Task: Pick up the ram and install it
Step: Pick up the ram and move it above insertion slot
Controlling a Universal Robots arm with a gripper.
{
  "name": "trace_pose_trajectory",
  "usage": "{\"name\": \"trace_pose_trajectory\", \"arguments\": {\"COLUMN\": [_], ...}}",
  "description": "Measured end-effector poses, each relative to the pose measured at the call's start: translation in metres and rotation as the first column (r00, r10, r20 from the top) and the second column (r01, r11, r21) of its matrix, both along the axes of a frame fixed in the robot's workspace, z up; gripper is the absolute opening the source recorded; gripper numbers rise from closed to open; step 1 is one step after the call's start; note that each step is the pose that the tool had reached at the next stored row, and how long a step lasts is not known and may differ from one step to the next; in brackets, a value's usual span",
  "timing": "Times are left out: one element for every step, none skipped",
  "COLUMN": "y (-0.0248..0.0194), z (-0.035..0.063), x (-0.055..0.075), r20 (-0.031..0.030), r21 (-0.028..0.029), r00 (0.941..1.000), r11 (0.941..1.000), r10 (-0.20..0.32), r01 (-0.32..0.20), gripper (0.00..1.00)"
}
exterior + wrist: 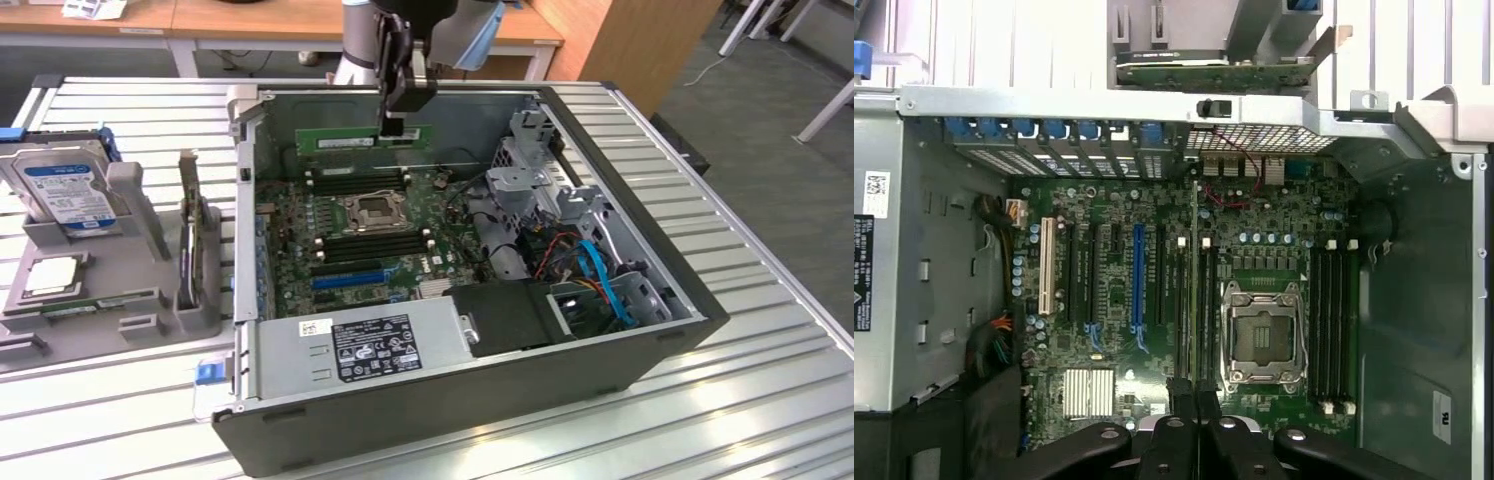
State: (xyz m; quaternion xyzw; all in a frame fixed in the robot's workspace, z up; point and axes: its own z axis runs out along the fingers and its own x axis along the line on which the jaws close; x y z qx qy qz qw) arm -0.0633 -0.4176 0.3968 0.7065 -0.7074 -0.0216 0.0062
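Observation:
The ram (360,140), a long thin green stick with a white label, hangs level above the far part of the open computer case (467,410). My gripper (395,124) is shut on its upper edge, toward the end on the exterior view's right. In the wrist view the ram (1196,300) appears edge-on as a thin strip running out from my gripper (1195,425) over the motherboard (1114,300). It lies along the dark memory slots (1184,290) beside the empty processor socket (1262,335). More slots (1334,330) sit on the socket's other side.
At the exterior view's left, a grey fixture (134,300) holds a blue-labelled hard drive (67,190), a square processor chip (54,275) and an upright card (194,240). Inside the case are a power supply (360,345), a drive cage (534,180) and blue cables (607,285).

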Motion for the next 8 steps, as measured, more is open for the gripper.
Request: {"name": "trace_pose_trajectory", "arguments": {"y": [0.0018,0.0035,0.0048,0.0054,0.0054,0.0054,0.0054,0.0054], "z": [0.0000,-0.0001,-0.0001,-0.0001,-0.0001,-0.0001,-0.0001,-0.0001], "x": [0.0000,0.0000,0.0000,0.0000,0.0000,0.0000,0.0000,0.0000], "r20": [0.0002,0.0004,0.0006,0.0006,0.0006,0.0007,0.0007,0.0007], "r21": [-0.0001,-0.0001,-0.0002,-0.0002,-0.0001,-0.0001,0.0000,0.0000], "r00": [1.0000,1.0000,1.0000,1.0000,1.0000,1.0000,1.0000,1.0000], "r11": [1.0000,1.0000,1.0000,1.0000,1.0000,1.0000,1.0000,1.0000], "r10": [0.000,0.000,0.000,0.000,0.000,0.000,0.000,0.000], "r01": [0.000,0.000,0.000,0.000,0.000,0.000,0.000,0.000], "gripper": [0.11,0.11,0.11,0.11,0.11,0.11,0.11,0.11]}}
